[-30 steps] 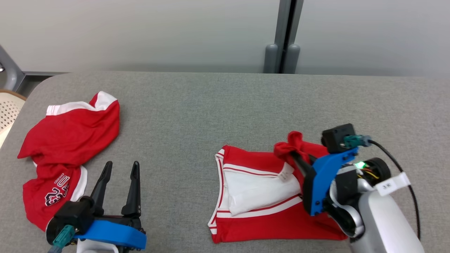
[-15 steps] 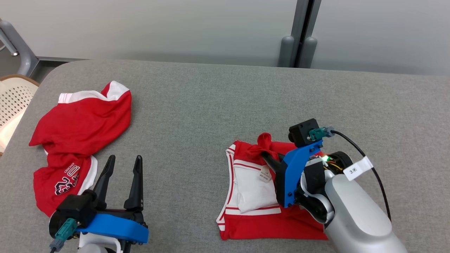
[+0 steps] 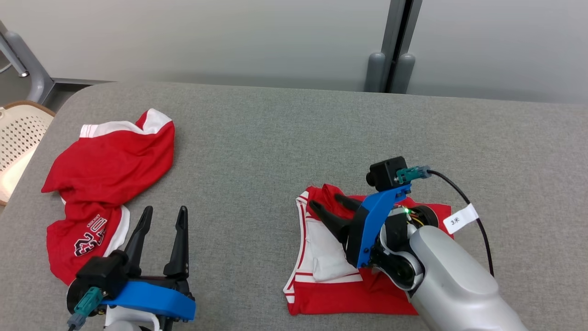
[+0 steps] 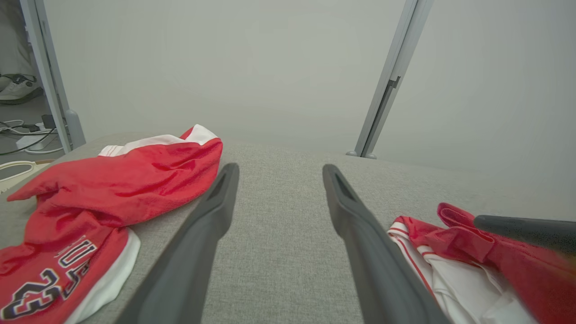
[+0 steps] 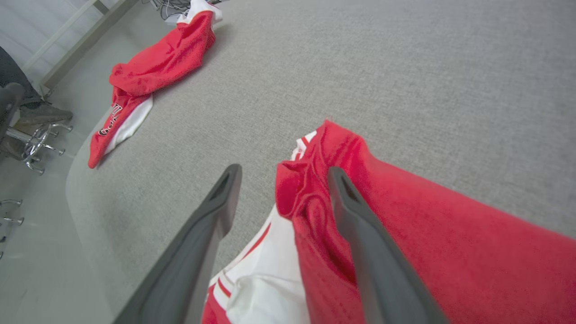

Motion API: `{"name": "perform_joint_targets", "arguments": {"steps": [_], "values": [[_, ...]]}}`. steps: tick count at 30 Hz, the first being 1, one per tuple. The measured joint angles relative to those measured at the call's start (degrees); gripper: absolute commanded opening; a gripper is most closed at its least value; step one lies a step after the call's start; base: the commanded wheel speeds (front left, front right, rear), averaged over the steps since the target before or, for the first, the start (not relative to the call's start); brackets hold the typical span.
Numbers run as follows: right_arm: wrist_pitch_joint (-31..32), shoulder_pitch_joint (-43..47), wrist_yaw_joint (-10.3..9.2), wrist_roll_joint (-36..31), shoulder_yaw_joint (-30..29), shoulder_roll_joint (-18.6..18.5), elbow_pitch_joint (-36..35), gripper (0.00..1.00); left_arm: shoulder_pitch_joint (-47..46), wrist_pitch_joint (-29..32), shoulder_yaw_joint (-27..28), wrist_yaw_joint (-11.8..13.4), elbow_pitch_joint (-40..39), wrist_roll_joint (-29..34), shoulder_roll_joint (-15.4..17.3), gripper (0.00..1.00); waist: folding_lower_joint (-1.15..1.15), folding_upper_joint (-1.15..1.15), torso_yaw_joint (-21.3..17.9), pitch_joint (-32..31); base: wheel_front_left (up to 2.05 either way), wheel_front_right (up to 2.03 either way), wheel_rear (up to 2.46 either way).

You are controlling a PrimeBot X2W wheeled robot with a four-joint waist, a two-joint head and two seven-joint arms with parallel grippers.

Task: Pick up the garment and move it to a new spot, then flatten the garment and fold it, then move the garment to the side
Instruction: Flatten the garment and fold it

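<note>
- Grey cloth-covered counter [image 3: 275,138], rounded far-left corner.
- Task garment [image 3: 340,299]: red with white panel and red-white striped trim, folded into a rough rectangle, lying near the counter's front edge, right of the middle.
- Right pincer [image 3: 325,201]: fingers wide apart, over the far-left part of the garment and pointing toward the left edge. Nothing clamped.
- Right wrist view: a raised red fold of the garment [image 5: 450,234] stands between the two fingers [image 5: 216,216] and close against the right-hand one. Cannot tell if it touches.
- Left pincer [image 3: 165,209]: wide open and empty, near the front edge toward the left, with bare counter between its fingers.
- Second red jersey [image 3: 110,165]: crumpled near the left edge, white trim at its far end, well apart from the folded garment.
- Writing on that jersey: "23" [image 3: 87,239] in black with white outline. The letters above it are partly folded under, not readable in full.
- White tag [image 3: 460,219] by the right wrist: "3" plus one small character, too small to be sure.
- White perforated basket [image 3: 18,138] off the counter's left edge.
</note>
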Motion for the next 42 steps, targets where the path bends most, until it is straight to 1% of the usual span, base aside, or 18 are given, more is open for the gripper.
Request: {"name": "perform_joint_targets", "arguments": {"steps": [2, 3, 7, 9, 10, 14, 17, 20, 22, 25, 27, 30, 31, 32, 33, 37, 40, 42], "values": [[-1.9, -0.6, 0.0, 4.3, 0.5, 0.0, -2.2, 1.0, 0.3, 0.0, 0.3, 0.1, -0.1, 0.0, 0.0, 1.0, 0.0, 0.0, -0.3, -0.2, 0.0, 0.0, 0.0], [-3.0, -0.9, 0.0, 5.4, 0.6, 0.1, -3.3, 1.0, 0.5, -0.1, 0.5, 0.1, -0.2, -0.1, 0.1, 1.0, 0.0, 0.0, -0.5, -0.3, 0.0, 0.0, 0.0], [-6.1, -1.2, 0.0, 7.3, -1.8, 0.1, -7.4, 1.0, 1.0, -0.1, 1.2, 0.3, -0.7, -0.2, 0.3, 1.0, 0.0, 0.0, -1.3, -0.7, 0.0, 0.0, 0.0], [-7.1, -0.9, 0.01, 4.9, -5.0, -0.1, -8.5, 1.0, 1.5, -0.1, 1.5, 0.6, -1.1, -0.2, 0.4, 1.0, 0.0, 0.0, -1.9, -0.9, 0.0, 0.0, 0.0], [-7.2, -0.3, 0.01, 3.2, -6.7, -0.9, -9.1, 1.0, 1.8, -0.1, 1.6, 0.7, -1.2, -0.3, 0.5, 1.0, 0.0, 0.0, -2.2, -1.1, 0.0, 0.0, 0.0], [-7.5, 4.7, 0.0, -2.9, -15.7, -5.6, -11.5, 1.0, 2.9, -0.1, 1.9, 1.0, -1.7, -0.4, 0.5, 1.0, 0.0, 0.0, -3.1, -1.9, 0.0, 0.0, 0.0], [-6.3, 9.3, 0.0, -10.3, -20.8, -8.5, -13.0, 1.0, 3.5, -0.1, 1.8, 1.3, -2.2, -0.3, 0.5, 1.0, 0.0, 0.0, -3.6, -2.3, 0.0, 0.0, 0.0], [-4.6, 14.0, 0.0, -15.8, -24.7, -8.5, -14.7, 1.0, 3.9, -0.1, 1.8, 1.5, -2.5, -0.2, 0.4, 1.0, 0.0, 0.0, -4.2, -2.5, 0.0, 0.0, 0.0], [-3.3, 16.9, 0.0, -19.9, -25.7, -7.8, -15.9, 1.0, 4.1, -0.1, 1.9, 1.5, -2.8, -0.2, 0.4, 1.0, 0.0, 0.0, -4.6, -2.4, 0.0, 0.0, 0.0], [-2.2, 19.2, 0.0, -23.6, -25.8, -5.4, -17.3, 1.0, 4.3, -0.1, 1.9, 1.7, -3.2, -0.2, 0.3, 1.0, 0.0, 0.0, -5.1, -2.0, 0.0, 0.0, 0.0], [-2.3, 19.9, 0.0, -25.9, -24.7, -4.4, -17.9, 1.0, 4.3, -0.1, 1.7, 1.7, -3.2, -0.2, 0.4, 1.0, 0.0, 0.0, -5.3, -1.7, 0.0, 0.0, 0.0], [-2.5, 20.1, 0.0, -28.7, -21.4, -3.1, -17.8, 1.0, 4.2, -0.1, 1.6, 1.8, -3.3, -0.2, 0.6, 1.0, 0.0, 0.0, -5.3, -1.6, 0.0, 0.0, 0.0], [-2.5, 20.2, 0.0, -29.4, -20.1, -2.7, -17.4, 0.91, 4.2, 0.0, 1.6, 2.0, -3.4, -0.2, 0.7, 1.0, 0.0, 0.0, -5.3, -1.6, 0.0, 0.0, 0.0], [-2.5, 20.2, 0.01, -30.7, -19.1, -2.4, -16.9, 0.36, 4.1, 0.0, 1.6, 2.0, -3.5, -0.2, 0.8, 1.0, 0.0, 0.0, -5.2, -1.6, 0.0, 0.0, 0.0], [-2.0, 20.2, 0.0, -31.7, -17.7, -2.2, -16.2, 0.0, 4.1, 0.1, 1.6, 2.0, -3.5, -0.2, 0.9, 1.0, 0.0, 0.0, -5.1, -1.7, 0.0, 0.0, 0.0], [-0.4, 20.1, 0.01, -32.1, -11.1, -1.0, -13.6, 0.0, 4.0, 0.2, 1.6, 2.5, -4.0, -0.2, 1.1, 1.0, 0.0, 0.0, -5.0, -1.7, 0.0, 0.0, 0.0], [-0.5, 19.5, 0.01, -30.0, -5.7, -0.4, -12.9, 0.0, 3.9, 0.2, 1.8, 2.7, -4.4, -0.4, 1.2, 1.0, 0.0, 0.0, -4.8, -1.7, 0.0, 0.0, 0.0], [-0.6, 19.1, 0.01, -27.2, -1.8, -0.2, -13.2, 0.0, 3.9, 0.3, 1.8, 2.8, -4.6, -0.5, 1.3, 1.0, 0.0, 0.0, -4.8, -1.8, 0.0, 0.0, 0.0]]}}
